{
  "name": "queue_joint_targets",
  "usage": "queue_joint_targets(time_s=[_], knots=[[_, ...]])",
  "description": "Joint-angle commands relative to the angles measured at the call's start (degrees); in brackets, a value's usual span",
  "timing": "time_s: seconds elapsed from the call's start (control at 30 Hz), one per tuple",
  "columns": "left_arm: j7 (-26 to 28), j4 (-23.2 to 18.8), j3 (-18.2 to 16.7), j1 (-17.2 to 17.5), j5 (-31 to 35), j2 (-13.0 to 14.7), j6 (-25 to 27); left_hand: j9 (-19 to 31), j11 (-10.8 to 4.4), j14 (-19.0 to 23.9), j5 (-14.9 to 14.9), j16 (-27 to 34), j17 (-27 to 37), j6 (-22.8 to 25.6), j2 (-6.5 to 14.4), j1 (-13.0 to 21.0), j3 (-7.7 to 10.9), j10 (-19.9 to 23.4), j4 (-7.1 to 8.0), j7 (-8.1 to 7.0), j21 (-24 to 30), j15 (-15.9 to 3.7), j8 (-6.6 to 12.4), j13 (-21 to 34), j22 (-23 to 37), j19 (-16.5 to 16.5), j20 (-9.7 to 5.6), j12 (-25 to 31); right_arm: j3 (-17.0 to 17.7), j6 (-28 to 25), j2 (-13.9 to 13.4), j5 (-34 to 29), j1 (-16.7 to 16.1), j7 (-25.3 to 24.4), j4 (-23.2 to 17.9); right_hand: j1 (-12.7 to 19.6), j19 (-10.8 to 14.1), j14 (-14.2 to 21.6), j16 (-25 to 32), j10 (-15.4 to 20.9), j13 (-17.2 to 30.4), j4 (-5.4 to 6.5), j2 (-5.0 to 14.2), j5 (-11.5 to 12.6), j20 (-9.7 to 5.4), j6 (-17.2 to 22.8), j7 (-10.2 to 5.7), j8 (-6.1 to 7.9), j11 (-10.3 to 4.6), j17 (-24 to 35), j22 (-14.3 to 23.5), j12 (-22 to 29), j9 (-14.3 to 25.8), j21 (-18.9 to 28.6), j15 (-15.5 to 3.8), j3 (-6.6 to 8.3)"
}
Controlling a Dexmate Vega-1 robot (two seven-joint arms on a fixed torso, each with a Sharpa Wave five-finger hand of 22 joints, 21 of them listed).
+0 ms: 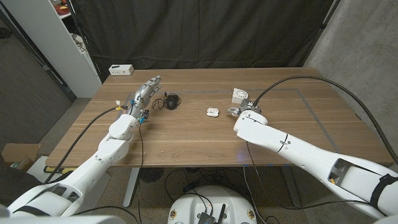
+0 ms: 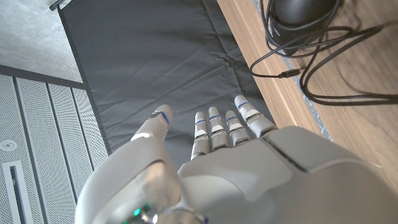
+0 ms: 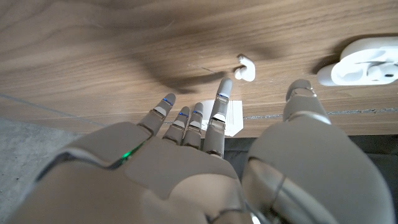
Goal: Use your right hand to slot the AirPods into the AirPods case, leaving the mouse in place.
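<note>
One AirPod [image 3: 245, 68] lies loose on the surface [image 1: 205, 140], apart from the open AirPods case [image 3: 367, 62]; nothing is slotted yet. My right hand [image 3: 205, 162] hovers near it, fingers apart, empty. The mouse [image 1: 172, 99] sits untouched.

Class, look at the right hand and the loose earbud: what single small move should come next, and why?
Probably lower the right hand and pinch the loose AirPod. Its fingers are spread, holding nothing, and reach toward the earbud lying on the table, while the open AirPods case waits beside it.
</note>
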Motion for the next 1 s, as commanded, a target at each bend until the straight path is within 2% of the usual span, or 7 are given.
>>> queue_joint_targets(time_s=[0.03,0.27,0.4,0.47,0.57,0.8,1.0], knots=[[-1.75,2.12,-0.04,-0.45,-0.97,-0.18,-1.25,0.29,-0.04,0.18,0.39,0.27,0.10,0.35,-0.42,0.62,-0.02,0.52,-0.23,-0.38,-0.12,-0.10,-0.14,0.16,0.12,-0.29,0.16,0.27,0.08,-0.31,4.40,0.08,-0.42,-2.54,4.03,1.84,-0.24,-0.81,-0.09,-0.70,0.26,-0.58,0.54,0.41,-0.16,-0.14,0.08,0.34,0.32,0.11,0.21,0.00,0.46,0.11,-0.18,0.75],[-2.93,3.72,0.14,-1.15,-1.43,-0.54,-1.62,0.30,-0.07,0.19,0.45,0.26,0.10,0.39,-0.43,0.70,-0.11,0.61,-0.41,-0.43,-0.13,-0.10,-0.18,0.20,0.12,-0.33,0.16,0.31,1.39,1.08,7.04,0.45,-0.98,-4.18,8.52,4.52,-0.11,-1.24,0.16,-0.81,0.38,-1.32,1.82,0.34,-0.67,0.59,-0.11,1.10,0.32,0.13,0.21,0.29,0.92,0.28,-0.14,2.01],[-2.93,4.09,0.11,-1.25,-1.58,-0.59,-1.50,0.31,-0.13,0.22,0.50,0.27,0.11,0.42,-0.40,0.78,-0.18,0.69,-0.55,-0.38,-0.10,-0.14,-0.21,0.23,0.12,-0.27,0.33,0.35,2.01,1.88,7.68,0.18,-1.98,-5.58,9.06,6.85,0.43,-1.03,0.46,-0.30,0.45,-1.77,2.86,0.31,-1.09,1.71,-0.38,1.97,-0.22,0.13,0.20,0.66,1.30,0.51,-0.32,3.06],[-3.35,4.69,0.16,-1.54,-1.70,-0.77,-1.79,0.31,-0.12,0.20,0.52,0.26,0.11,0.47,-0.38,0.82,-0.21,0.73,-0.61,-0.35,-0.09,-0.09,-0.21,0.25,0.12,-0.25,0.39,0.37,2.24,2.40,7.94,-0.10,-2.62,-6.42,9.07,9.64,1.20,-0.42,0.83,0.42,0.47,-2.03,4.16,0.30,-1.48,3.46,-0.70,3.27,-0.72,0.12,0.19,0.97,1.83,0.72,-0.79,4.28],[-3.95,5.80,0.40,-2.23,-1.69,-1.20,-2.17,0.32,-0.05,0.24,0.54,0.27,0.11,0.47,-0.35,0.87,-0.23,0.77,-0.68,-0.39,-0.09,-0.13,-0.23,0.26,0.12,-0.25,0.39,0.39,2.56,3.33,8.16,-0.36,-3.45,-7.30,9.27,12.98,2.19,0.78,1.26,1.83,0.60,-2.35,5.02,0.27,-2.28,5.38,-1.32,4.92,-0.89,0.10,0.18,1.52,2.57,0.89,-1.55,5.41],[-4.79,6.99,0.86,-3.24,-1.68,-1.68,-2.21,0.33,-0.13,0.28,0.60,0.28,0.11,0.56,-0.25,1.02,-0.28,0.73,-0.86,-0.34,-0.08,-0.09,-0.25,0.31,0.13,-0.23,0.43,0.38,3.49,6.41,8.09,-0.88,-5.55,-8.89,9.16,17.33,3.68,3.13,2.04,4.61,0.96,-2.24,5.38,-0.01,-3.04,8.09,-2.83,7.77,-2.55,0.21,0.20,2.45,4.01,1.02,-3.08,6.17],[-3.69,6.68,0.96,-3.39,-1.27,-1.58,-1.32,0.35,-0.22,0.40,0.66,0.32,0.11,0.88,-0.15,1.18,-0.32,1.01,-1.04,-0.15,-0.03,-0.03,-0.18,0.35,0.13,-0.13,0.62,0.50,4.36,9.80,7.38,-1.59,-7.66,-10.24,8.36,20.36,4.74,5.51,2.88,6.46,1.30,-2.08,6.29,-0.29,-3.64,10.14,-4.21,9.21,-4.45,0.42,0.22,2.96,3.86,1.07,-4.70,6.67]])
